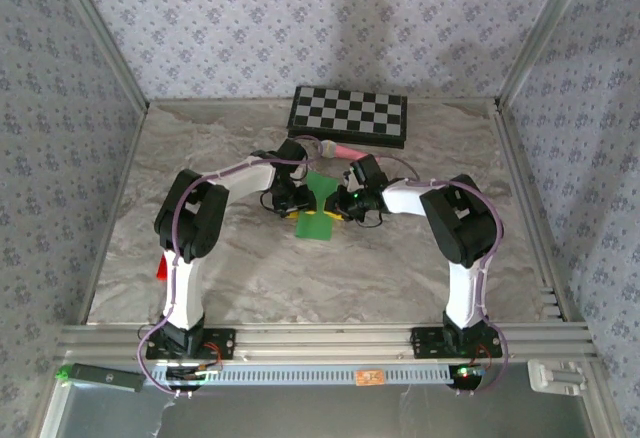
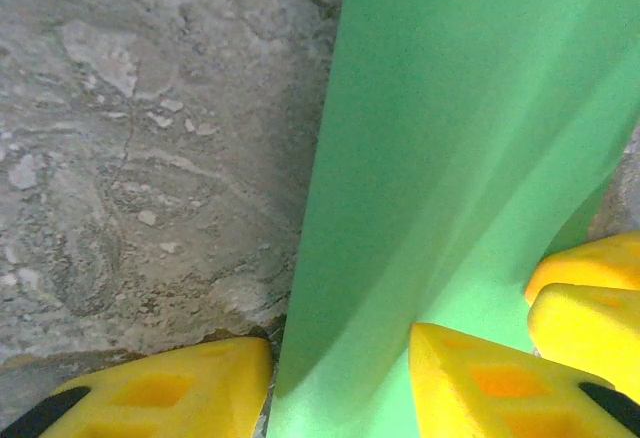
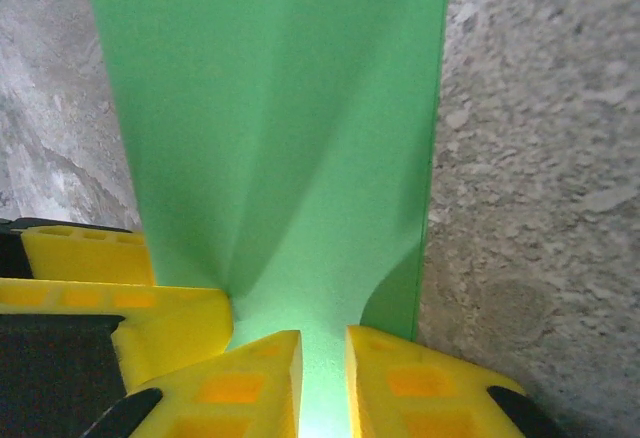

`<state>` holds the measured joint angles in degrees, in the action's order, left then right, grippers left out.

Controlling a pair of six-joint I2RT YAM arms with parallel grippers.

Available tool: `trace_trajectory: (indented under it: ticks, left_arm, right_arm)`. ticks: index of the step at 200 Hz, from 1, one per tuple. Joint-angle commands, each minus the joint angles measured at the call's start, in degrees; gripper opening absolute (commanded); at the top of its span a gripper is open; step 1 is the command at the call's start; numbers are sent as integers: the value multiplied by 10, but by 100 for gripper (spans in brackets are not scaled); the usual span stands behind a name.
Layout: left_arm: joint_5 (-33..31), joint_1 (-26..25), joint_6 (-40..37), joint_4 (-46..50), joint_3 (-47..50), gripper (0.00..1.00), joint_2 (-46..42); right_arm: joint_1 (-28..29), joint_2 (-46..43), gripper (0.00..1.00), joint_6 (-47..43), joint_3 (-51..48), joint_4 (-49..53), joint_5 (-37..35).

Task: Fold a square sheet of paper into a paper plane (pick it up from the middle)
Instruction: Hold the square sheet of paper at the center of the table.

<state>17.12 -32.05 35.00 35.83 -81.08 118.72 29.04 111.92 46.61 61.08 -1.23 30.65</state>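
You're at a robot test booth: silver aluminium frame posts, lilac floral-patterned wall panels, a grey marble-look tabletop, and a slotted aluminium base rail.

Green sheet, partly covered at the middle
I see the square sheet of paper, bright matte green, at the centre of the top view, straight-edged, its sides hidden mid-length by the grippers.

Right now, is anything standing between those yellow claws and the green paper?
Nothing visible does. The square sheet of paper lies flat under the fingers of the left gripper and the right gripper.
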Motion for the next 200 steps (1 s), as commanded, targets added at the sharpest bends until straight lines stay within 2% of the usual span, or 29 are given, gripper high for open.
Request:
trace_trajectory:
  ticks: [1,56,81,116,182,200]
  left_arm:
    - [16,-39,0,-23,42,44,90]
    - [14,-23,21,-21,30,46,18]
    - [-8,-3,43,-24,28,50,-42]
    - [-13,20,67,-49,41,50,-108]
    - [12,20,95,-102,62,32,-148]
    - [43,19,106,-125,67,26,-142]
  right_arm:
    - [4,28,19,-24,5,59,-22]
    - [5,66,13,-97,13,183,-76]
    - [9,82,12,-152,40,245,-109]
    - [23,107,11,-205,99,312,-150]
    - [30,130,10,-209,140,349,-164]
    - [29,132,10,-209,145,354,-160]
